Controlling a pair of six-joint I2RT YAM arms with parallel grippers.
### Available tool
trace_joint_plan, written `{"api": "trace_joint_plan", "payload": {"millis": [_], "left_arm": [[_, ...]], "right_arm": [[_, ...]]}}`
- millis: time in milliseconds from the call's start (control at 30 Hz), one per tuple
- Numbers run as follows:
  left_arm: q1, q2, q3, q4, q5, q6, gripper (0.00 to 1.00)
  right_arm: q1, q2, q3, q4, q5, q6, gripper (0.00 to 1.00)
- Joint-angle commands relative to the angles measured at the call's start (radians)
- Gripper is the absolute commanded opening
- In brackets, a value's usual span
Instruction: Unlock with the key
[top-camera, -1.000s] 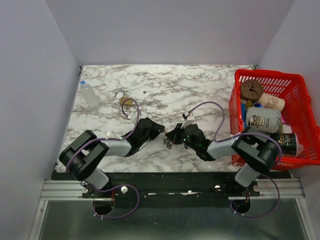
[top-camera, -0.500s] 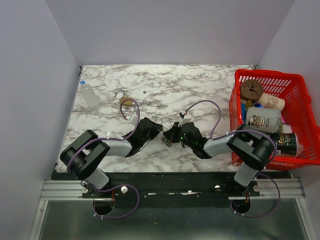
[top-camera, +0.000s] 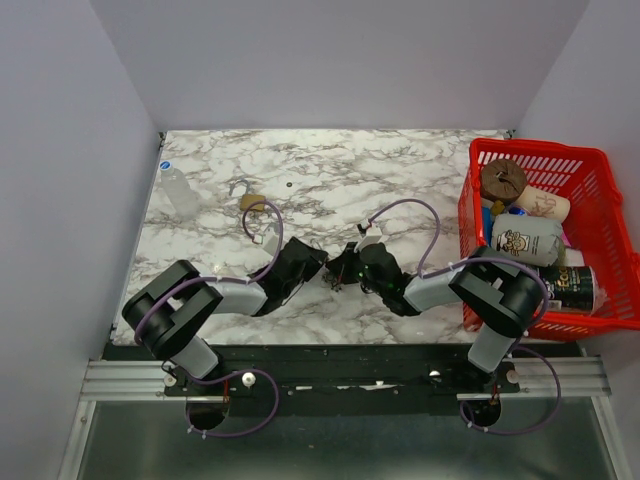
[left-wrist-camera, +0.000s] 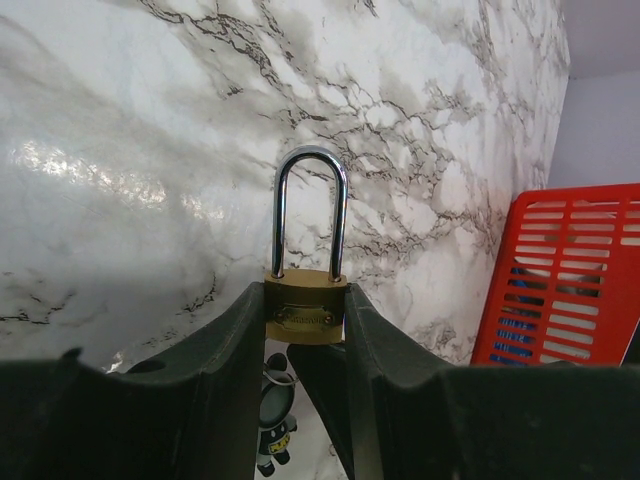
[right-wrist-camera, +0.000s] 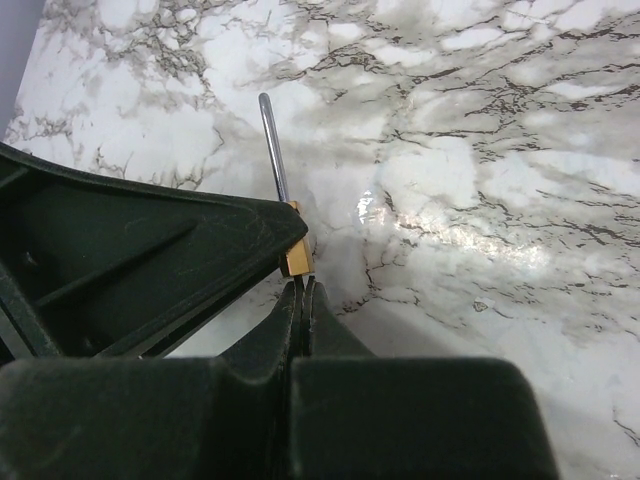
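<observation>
Brass padlock (left-wrist-camera: 306, 315) gripped in my left pincer (left-wrist-camera: 305, 300), my clenched right pincer (right-wrist-camera: 301, 290) is meeting its base, probably keying in; a twist should follow.

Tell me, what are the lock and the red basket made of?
The lock looks like brass: dull yellow with stamped lettering. Its loop is probably steel, silvery and mirror-shiny. The basket seems to be plastic: bright red, molded slats.

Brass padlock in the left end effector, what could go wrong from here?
The left end effector pinches the brass padlock only by its sides, so a push could tilt or slide it. The shut right end effector sits at the body's edge with the key hidden from view; it might miss the keyhole.
</observation>
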Motion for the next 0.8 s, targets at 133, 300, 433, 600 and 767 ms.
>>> {"api": "trace_joint_plan", "payload": {"millis": [133,300,433,600,767], "left_arm": [[-0.063,-0.027,-0.015,0.02,0.117,0.018,0.0],[-0.063,-0.053,0.037,-0.095,0.086,0.11,0.0],[-0.063,-0.085,0.066,-0.152,0.051,0.144,0.0],[-0.06,-0.131,0.031,-0.103,0.038,0.159,0.0],[-0.049,-0.205,-0.027,-0.011,0.06,0.231,0.0]], "right_arm": [[-0.008,-0.021,0.031,0.13,0.107,-0.028,0.01],[-0.008,-0.089,0.01,0.058,0.084,-0.056,0.02],[-0.009,-0.124,-0.016,0.042,0.057,-0.056,0.02],[-0.011,-0.121,-0.041,0.088,-0.009,-0.008,0.01],[-0.027,-0.156,-0.061,0.11,-0.067,0.042,0.01]]}}
